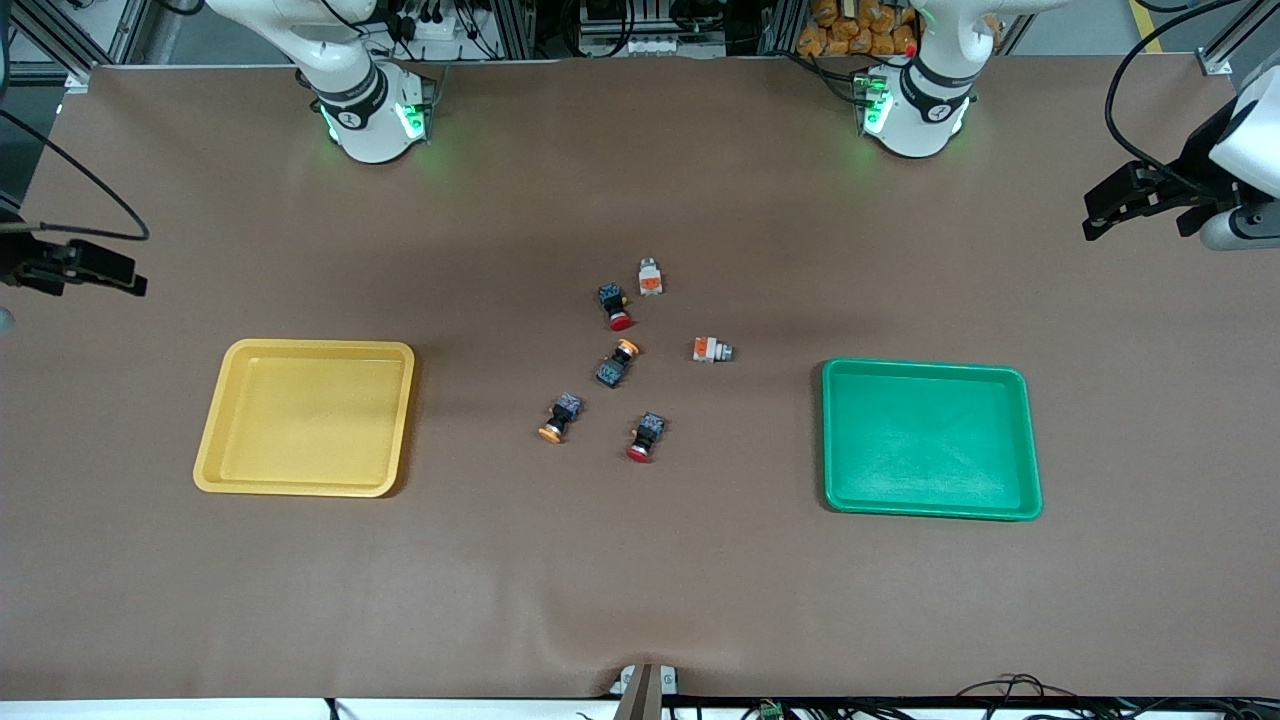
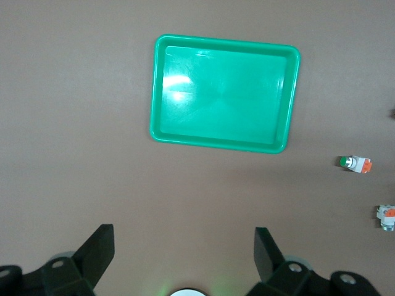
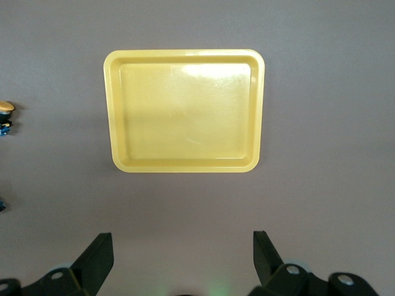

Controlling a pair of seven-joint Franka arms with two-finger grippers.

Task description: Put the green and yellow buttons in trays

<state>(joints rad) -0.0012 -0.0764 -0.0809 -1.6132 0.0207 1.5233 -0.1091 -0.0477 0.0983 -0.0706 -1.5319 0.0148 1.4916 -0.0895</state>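
Observation:
The yellow tray lies toward the right arm's end, and the green tray toward the left arm's end. Both are empty. Between them lie two black buttons with orange-yellow caps and two pale grey-white buttons with orange blocks. My left gripper hangs open and empty over the bare table at its end, with the green tray in its wrist view. My right gripper hangs open and empty over its end, with the yellow tray in its wrist view.
Two black buttons with red caps lie among the others in the middle. A brown mat covers the table. The arm bases stand along the edge farthest from the front camera.

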